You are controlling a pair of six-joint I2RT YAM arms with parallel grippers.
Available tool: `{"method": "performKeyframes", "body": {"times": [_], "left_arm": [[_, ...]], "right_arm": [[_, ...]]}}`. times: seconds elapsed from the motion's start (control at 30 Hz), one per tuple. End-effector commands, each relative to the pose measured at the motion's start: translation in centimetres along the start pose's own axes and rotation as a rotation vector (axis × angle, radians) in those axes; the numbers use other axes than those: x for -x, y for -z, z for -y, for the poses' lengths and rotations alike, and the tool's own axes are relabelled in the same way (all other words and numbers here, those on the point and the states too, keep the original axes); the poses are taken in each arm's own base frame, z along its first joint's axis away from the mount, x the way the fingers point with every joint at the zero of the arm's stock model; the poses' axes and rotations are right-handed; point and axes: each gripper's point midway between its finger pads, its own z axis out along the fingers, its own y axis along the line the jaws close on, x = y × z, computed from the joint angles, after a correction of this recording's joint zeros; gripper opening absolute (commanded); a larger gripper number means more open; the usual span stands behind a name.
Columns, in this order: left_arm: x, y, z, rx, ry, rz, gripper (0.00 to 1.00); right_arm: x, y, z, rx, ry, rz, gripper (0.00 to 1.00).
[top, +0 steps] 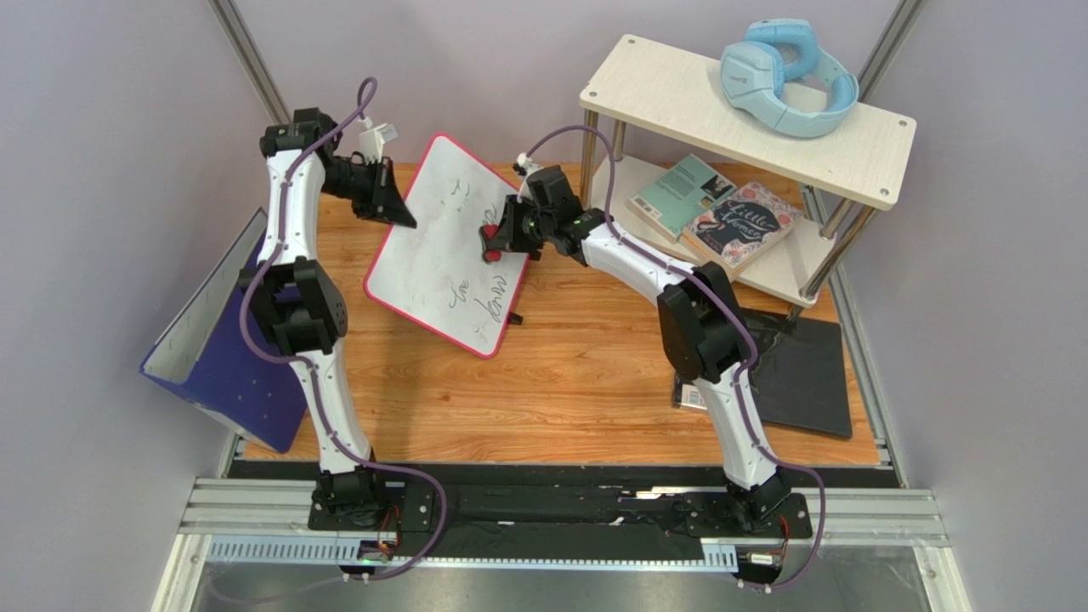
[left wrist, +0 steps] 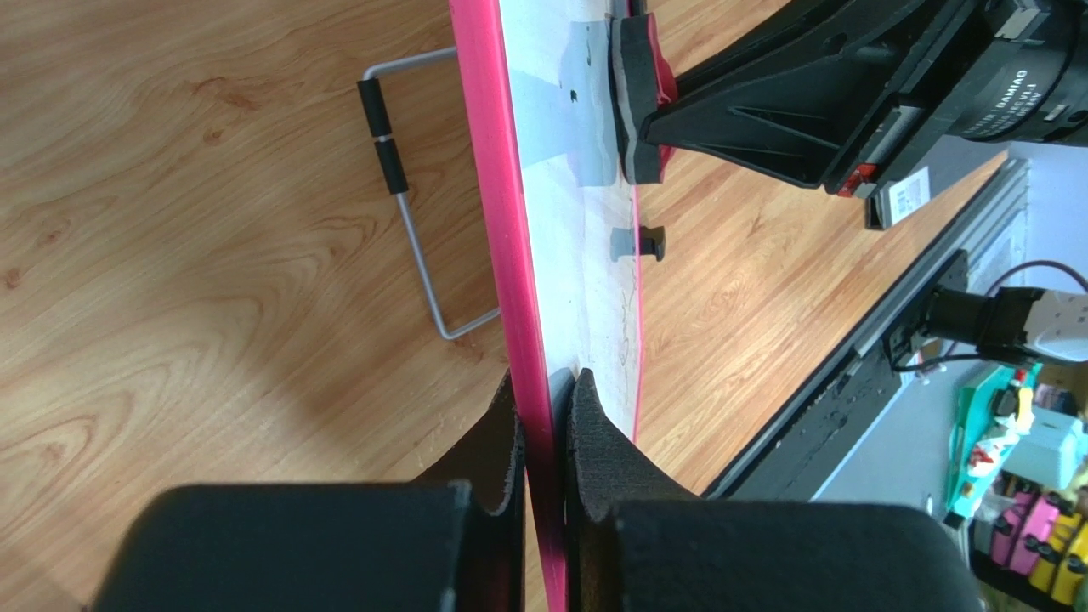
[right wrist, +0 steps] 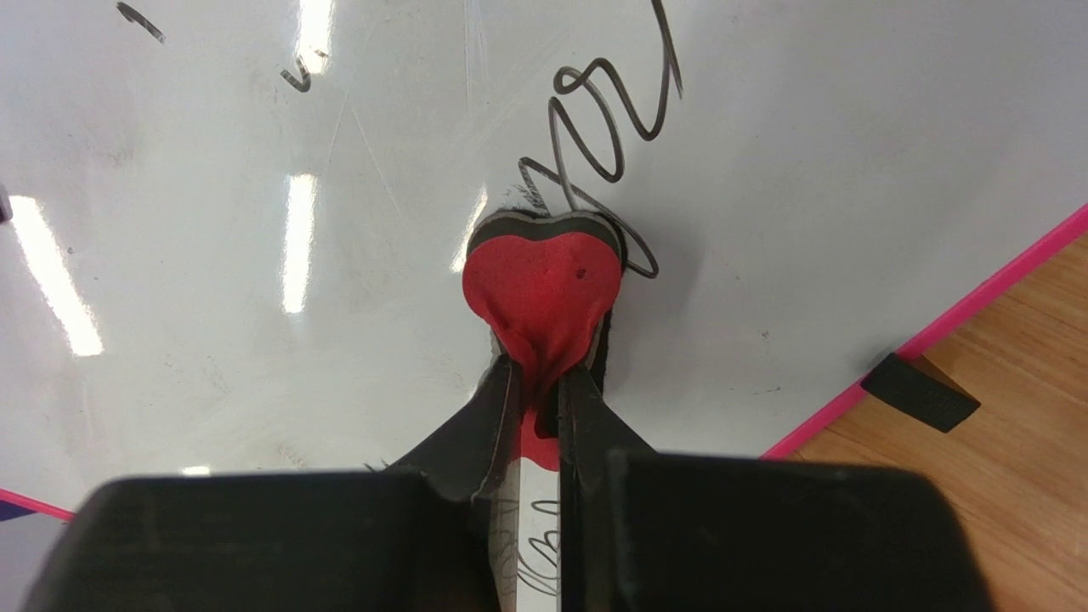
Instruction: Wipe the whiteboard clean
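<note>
The left gripper (left wrist: 547,389) is pinching the mid-table whiteboard's (top: 434,262) 10 o'clock rim while the right gripper (right wrist: 538,389) is squeezing a red eraser (right wrist: 543,274) against it, unwiped writing (top: 468,291) lying toward 7 o'clock along the board's long axis.

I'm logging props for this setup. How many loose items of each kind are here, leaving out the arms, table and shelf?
Whiteboard: 1
Eraser: 1
Headphones: 1
Books: 2
Folder: 1
Black mat: 1
Total: 7
</note>
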Motion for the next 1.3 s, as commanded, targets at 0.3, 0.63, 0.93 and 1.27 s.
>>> {"method": "performKeyframes", "body": {"times": [0.3, 0.63, 0.93, 1.27], "left_arm": [[-0.5, -1.6, 1.2, 0.14, -0.37, -0.16, 0.0], [-0.8, -2.1, 2.3, 0.136, -0.396, -0.179, 0.0], [-1.8, -2.2, 2.4, 0.135, -0.407, -0.202, 0.0], [-1.8, -2.0, 2.4, 0.151, -0.403, -0.203, 0.0]], "right_arm": [[7.0, -5.0, -2.3, -0.008, -0.007, 0.227, 0.0], [3.3, -5.7, -8.5, 0.205, 0.011, 0.121, 0.0], [1.5, -5.0, -12.8, 0.299, 0.088, 0.079, 0.0], [0.7, -5.7, -12.3, 0.224, 0.124, 0.089, 0.0]]}}
